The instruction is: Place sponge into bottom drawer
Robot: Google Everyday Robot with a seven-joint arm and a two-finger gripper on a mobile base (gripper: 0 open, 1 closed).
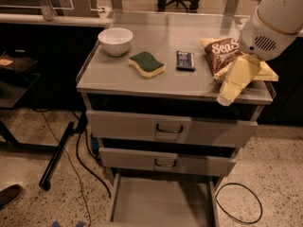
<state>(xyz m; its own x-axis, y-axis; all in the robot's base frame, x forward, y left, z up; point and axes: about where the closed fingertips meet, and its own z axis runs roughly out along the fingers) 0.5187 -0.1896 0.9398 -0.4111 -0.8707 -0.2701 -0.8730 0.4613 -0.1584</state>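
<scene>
Atop the cabinet [156, 86], sponge [147, 63] lies apart from gripper [226, 96] by chip bag [221, 54]

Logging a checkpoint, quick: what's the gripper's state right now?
Gripper: open or shut cannot be told; it hangs at the front right edge of the cabinet top, away from the sponge.

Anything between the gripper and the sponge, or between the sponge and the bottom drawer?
Only the dark wrapped bar, lying flat on the cabinet top between the gripper, at the top's right front edge, and the sponge. The bottom drawer is pulled out below; nothing visible blocks the way down.
</scene>
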